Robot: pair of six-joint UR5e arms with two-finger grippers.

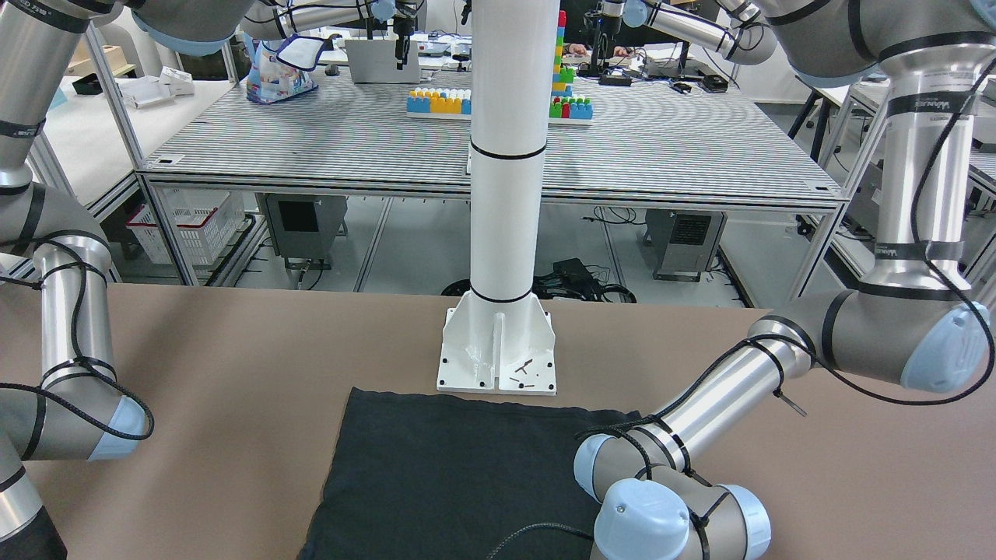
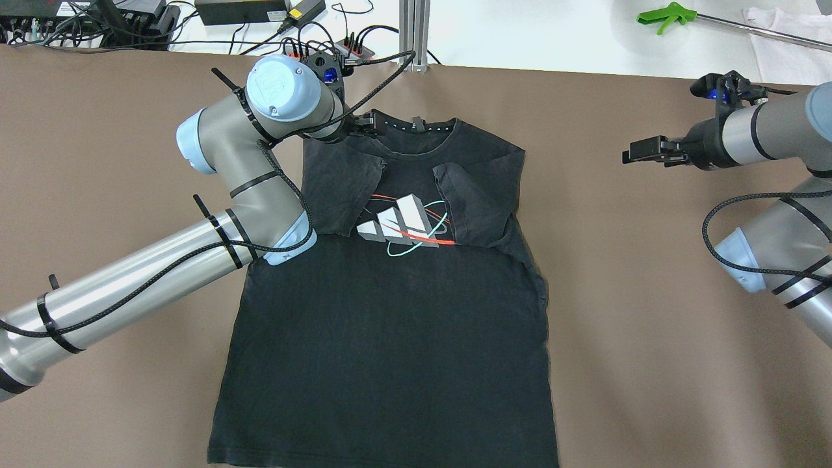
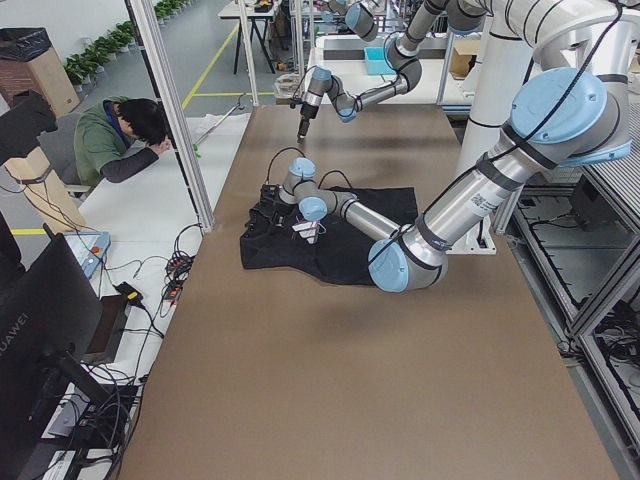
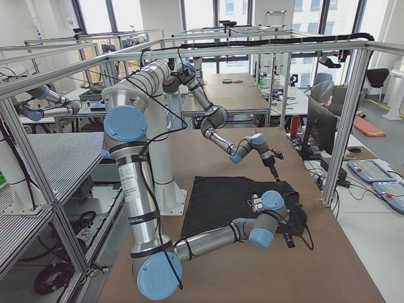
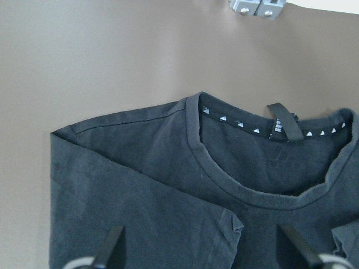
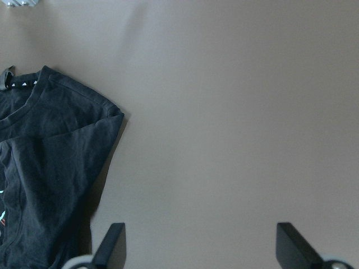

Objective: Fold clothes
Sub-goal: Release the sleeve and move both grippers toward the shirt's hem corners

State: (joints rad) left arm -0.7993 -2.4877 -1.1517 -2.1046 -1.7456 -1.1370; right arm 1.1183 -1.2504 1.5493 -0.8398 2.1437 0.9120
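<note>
Bare brown table [image 2: 617, 292] stretches free between the black shirt [image 2: 390, 338] and the right gripper [image 2: 629, 155], which hangs well apart on the right. The left arm [image 2: 260, 195] reaches across the shirt's left sleeve and shoulder, blocking that side. The white pillar [image 1: 506, 194] stands just beside the hem, mid-width

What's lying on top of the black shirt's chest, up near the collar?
Its two sleeves lie folded inward on the shirt. The striped logo shows between them; whatever print they cover is hidden.

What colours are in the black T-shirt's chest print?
Black T-shirt's print: white bars, red and teal loops; overhead view.
</note>
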